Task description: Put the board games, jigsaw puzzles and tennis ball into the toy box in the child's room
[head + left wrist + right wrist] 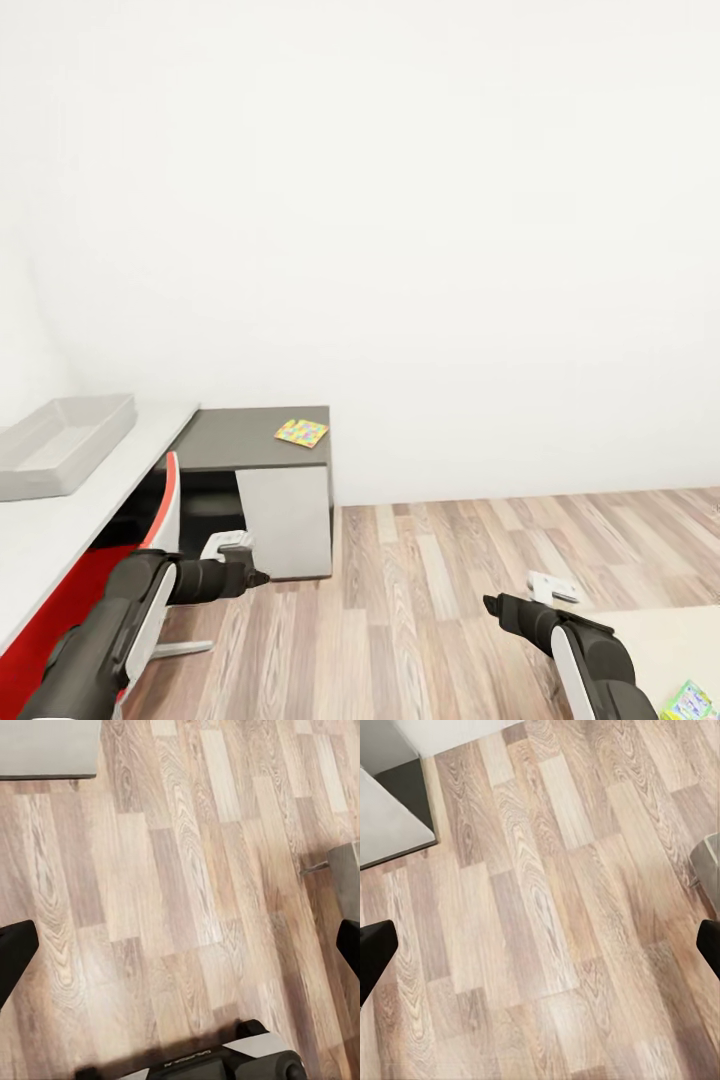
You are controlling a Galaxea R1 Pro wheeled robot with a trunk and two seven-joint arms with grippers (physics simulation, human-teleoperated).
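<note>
The light grey toy box (62, 443) stands on the white table (70, 530) at the left. One jigsaw puzzle (302, 432) lies flat on the table's lower dark grey unit (250, 440). At the lower right, a corner of the beige bed (660, 640) carries a colourful board game (691, 700) cut off by the picture's edge. My left gripper (256, 577) hovers in front of the grey unit, and my right gripper (492, 604) hangs over the wood floor. Both wrist views look down on bare floor planks, with the left gripper (180, 949) and right gripper (540, 949) open and empty.
A red and white chair (160, 530) is tucked under the table beside my left arm. A pale slanted panel (290, 520) closes only the right part of the grey unit's front. Wood-plank floor (430, 580) stretches between the unit and the bed, and a white wall stands behind.
</note>
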